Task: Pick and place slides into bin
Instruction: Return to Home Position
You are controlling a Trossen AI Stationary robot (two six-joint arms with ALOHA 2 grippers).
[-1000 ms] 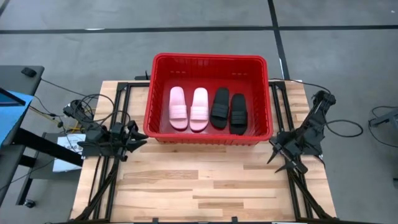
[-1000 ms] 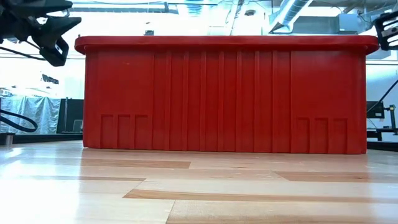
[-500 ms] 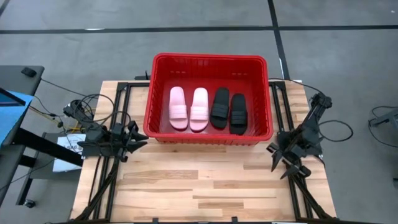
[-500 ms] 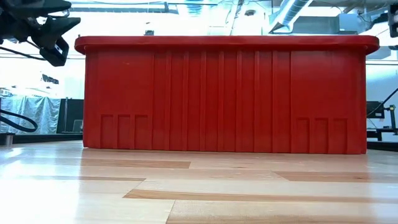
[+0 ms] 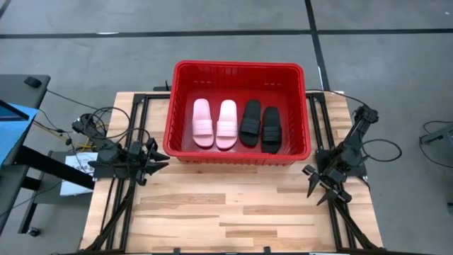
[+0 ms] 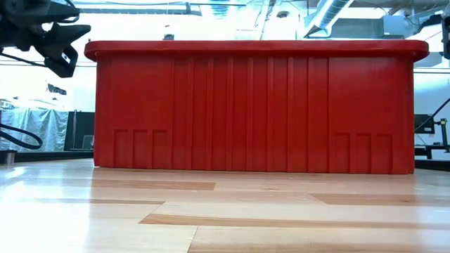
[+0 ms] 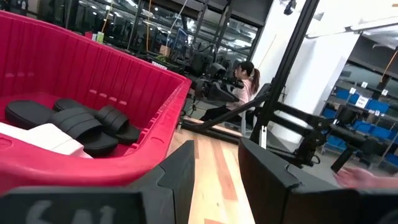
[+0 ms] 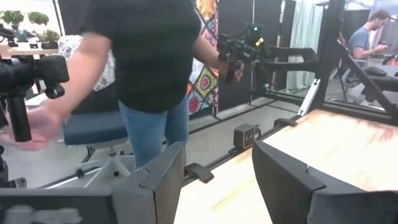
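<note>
At the table's [image 5: 212, 212] left edge, the left gripper [image 5: 157, 159] sits where it was a second ago, just beside the bin's near left corner. Its fingers [image 7: 177, 180] are spread apart and grasp nothing. Inside the bin [image 5: 238, 66] nothing has shifted. On the right, the right gripper [image 5: 316, 188] has drawn slightly nearer than a second ago, and in the low view it has all but left the top right corner. It hangs over the table's right rail, near the bin's near right corner but apart from it. Its fingers [image 8: 158, 180] are likewise spread with nothing between them.

The bin is a big red basket with ribbed walls and a thick rim, standing at the far middle of the table. The slides lie flat on its floor in one row, side by side. From left to right they are a pink slide [image 5: 202, 122], another pink slide [image 5: 226, 124], a black slide [image 5: 250, 122] and another black slide [image 5: 271, 129]. Each has one wide strap. The rightmost lies a little nearer than its mate.

By count: one bin, four slides (two pink, two black), all inside it, and two grippers, both free. Beyond the table, the left wrist view shows one seated person [image 7: 245, 81]. The right wrist view shows a standing person [image 8: 149, 74] in a dark shirt and jeans, and another person [image 8: 367, 31] farther off.
</note>
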